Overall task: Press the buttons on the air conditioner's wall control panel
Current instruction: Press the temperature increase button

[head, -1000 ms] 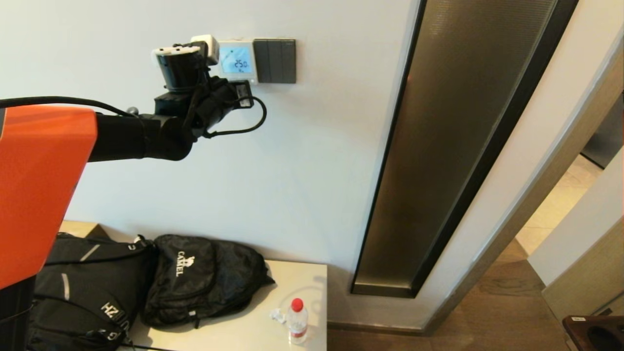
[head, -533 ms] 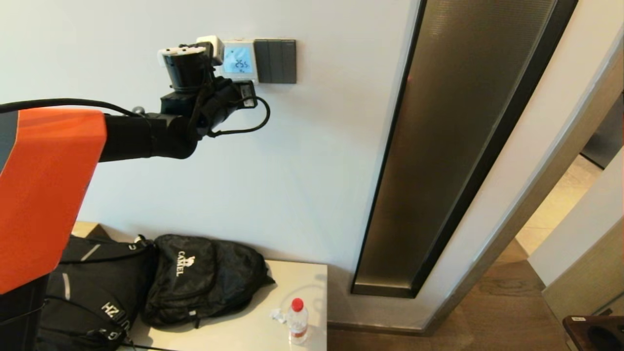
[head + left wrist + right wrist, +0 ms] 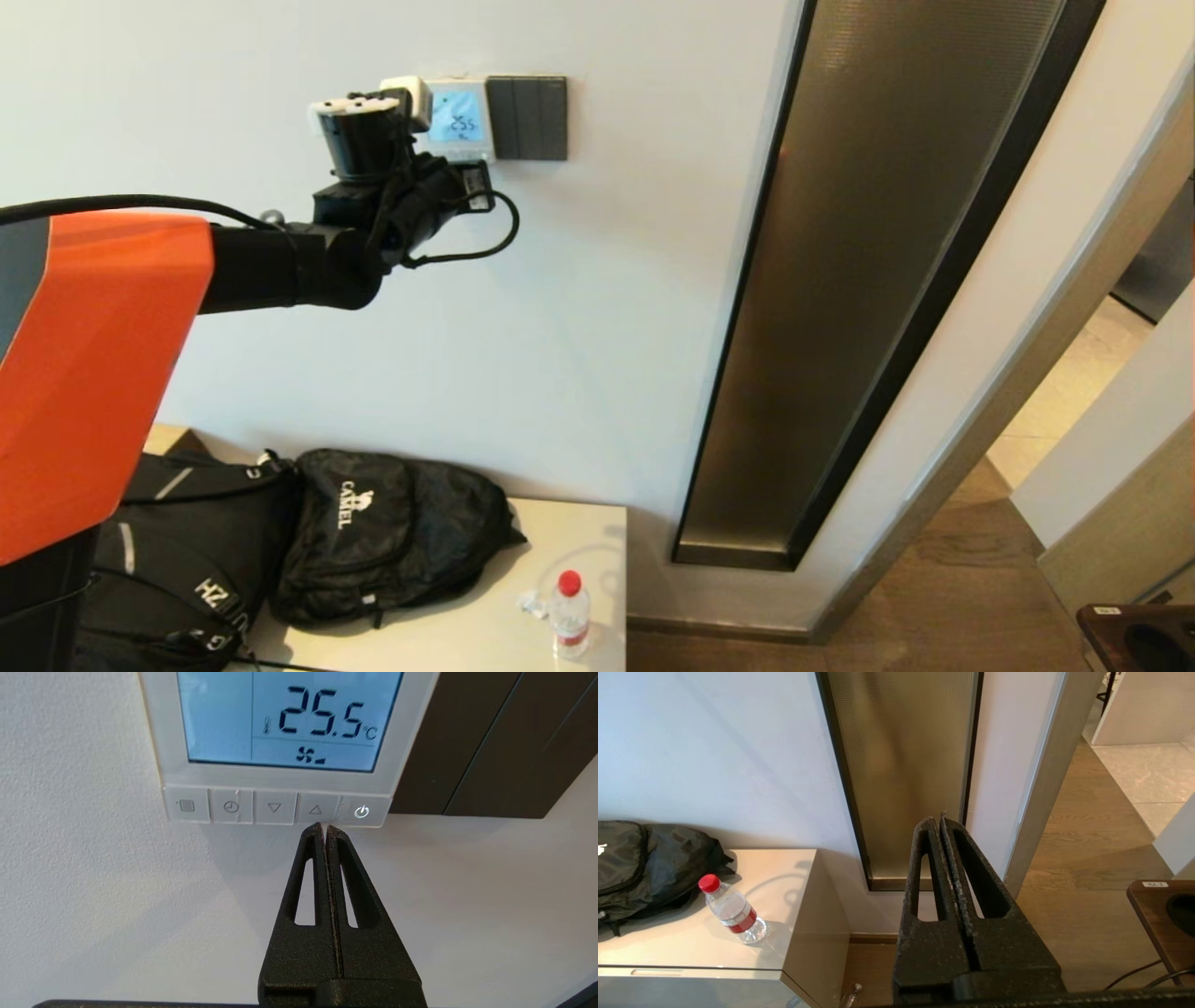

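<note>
Head view: the panel (image 3: 456, 117) is fixed high on the wall, beside dark switches (image 3: 528, 117). The left gripper (image 3: 464, 166) reaches up just under it.

Left wrist view: the left gripper (image 3: 324, 828) has its fingers pressed together, empty, its tip at the lower edge of the up button (image 3: 316, 809). The buttons look stiff and shallow; a light poke at a button's centre should do, no grasp.

Right wrist view: the right gripper (image 3: 940, 820) is closed, empty, idle low down, away from the wall.

5 btns (image 3: 274, 808), 2 backpacks (image 3: 392, 532), 1 bottle (image 3: 569, 616)
</note>
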You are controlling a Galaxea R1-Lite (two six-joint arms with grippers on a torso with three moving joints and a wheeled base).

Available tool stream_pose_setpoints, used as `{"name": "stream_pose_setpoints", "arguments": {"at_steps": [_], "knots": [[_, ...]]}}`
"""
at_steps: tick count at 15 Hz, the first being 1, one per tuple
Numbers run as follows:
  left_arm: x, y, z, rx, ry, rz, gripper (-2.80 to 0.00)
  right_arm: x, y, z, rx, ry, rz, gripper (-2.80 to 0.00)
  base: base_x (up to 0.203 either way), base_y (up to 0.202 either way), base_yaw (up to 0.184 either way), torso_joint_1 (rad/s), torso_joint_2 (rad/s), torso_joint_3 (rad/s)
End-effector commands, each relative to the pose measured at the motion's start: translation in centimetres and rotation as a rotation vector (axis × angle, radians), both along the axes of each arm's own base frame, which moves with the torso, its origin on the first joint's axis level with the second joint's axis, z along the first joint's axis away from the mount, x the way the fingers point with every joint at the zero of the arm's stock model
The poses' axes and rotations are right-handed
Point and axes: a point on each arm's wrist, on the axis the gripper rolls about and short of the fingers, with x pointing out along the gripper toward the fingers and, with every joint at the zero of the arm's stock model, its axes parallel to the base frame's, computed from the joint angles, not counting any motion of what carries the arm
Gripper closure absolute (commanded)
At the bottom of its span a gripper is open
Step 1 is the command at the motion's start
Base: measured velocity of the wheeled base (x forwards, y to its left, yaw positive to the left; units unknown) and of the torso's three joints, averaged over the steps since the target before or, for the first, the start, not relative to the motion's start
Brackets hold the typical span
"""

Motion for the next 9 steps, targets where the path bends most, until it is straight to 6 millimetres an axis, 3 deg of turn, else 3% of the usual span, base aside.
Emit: {"name": "stream_pose_setpoints", "arguments": {"at_steps": [1,9], "knots": [[-0.6,0.24,0.62,-0.006,-0.011,0.001,0.0,0.0,0.0,0.0,0.0,0.0,0.0,0.0,0.0,0.0,0.0,0.0,0.0,0.0],[-0.65,0.75,0.41,-0.004,-0.01,0.01,0.0,0.0,0.0,0.0,0.0,0.0,0.001,0.0,0.0,0.0,0.0,0.0,0.0,0.0]]}}
